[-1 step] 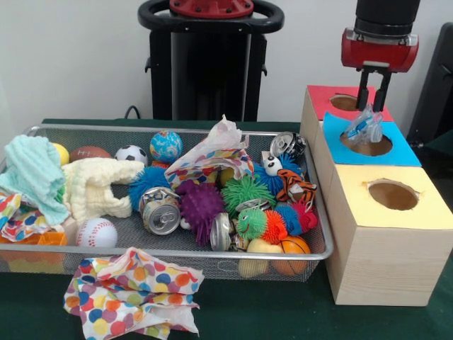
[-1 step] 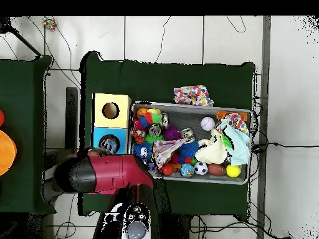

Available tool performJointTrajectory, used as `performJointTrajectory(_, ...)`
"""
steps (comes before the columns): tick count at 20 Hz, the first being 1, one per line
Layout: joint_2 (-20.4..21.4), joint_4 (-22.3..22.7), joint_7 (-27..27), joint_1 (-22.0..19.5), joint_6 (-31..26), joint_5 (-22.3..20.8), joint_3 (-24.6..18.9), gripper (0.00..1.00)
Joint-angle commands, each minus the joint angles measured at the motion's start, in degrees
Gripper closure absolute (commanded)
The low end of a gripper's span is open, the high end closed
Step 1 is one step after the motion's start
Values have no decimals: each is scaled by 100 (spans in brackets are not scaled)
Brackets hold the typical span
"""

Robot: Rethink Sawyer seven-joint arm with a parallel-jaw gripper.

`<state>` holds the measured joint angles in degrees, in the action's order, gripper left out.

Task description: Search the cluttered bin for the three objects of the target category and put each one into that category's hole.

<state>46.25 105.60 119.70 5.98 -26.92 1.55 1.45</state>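
Observation:
My gripper (image 1: 372, 99) hangs over the row of boxes at the right, fingers close together. Between its tips it holds a crumpled clear and blue plastic piece (image 1: 365, 127) over the round hole of the blue-topped box (image 1: 403, 152). In the overhead view the same piece (image 2: 110, 144) shows at the blue box's hole, beside my red arm (image 2: 112, 173). The wire mesh bin (image 1: 177, 252) holds crushed cans (image 1: 161, 214), spiky balls (image 1: 200, 205), sports balls (image 1: 96, 232) and cloths (image 1: 32, 173).
A red-topped box (image 1: 327, 94) stands behind the blue one and a yellow-topped box (image 1: 425, 212) with an empty hole (image 1: 393, 195) in front. A polka-dot cloth (image 1: 131, 294) lies on the green table in front of the bin.

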Motion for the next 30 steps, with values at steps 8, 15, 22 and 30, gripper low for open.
performJointTrajectory(8, -230, 494, 792, -107, 101, 81, -140, 100)
performJointTrajectory(15, -303, 451, 619, -192, 211, -31, -197, 100)
performJointTrajectory(22, -304, 384, 592, -132, 312, -128, -156, 0)
performJointTrajectory(30, -324, 407, 554, -266, 82, 44, -299, 0)
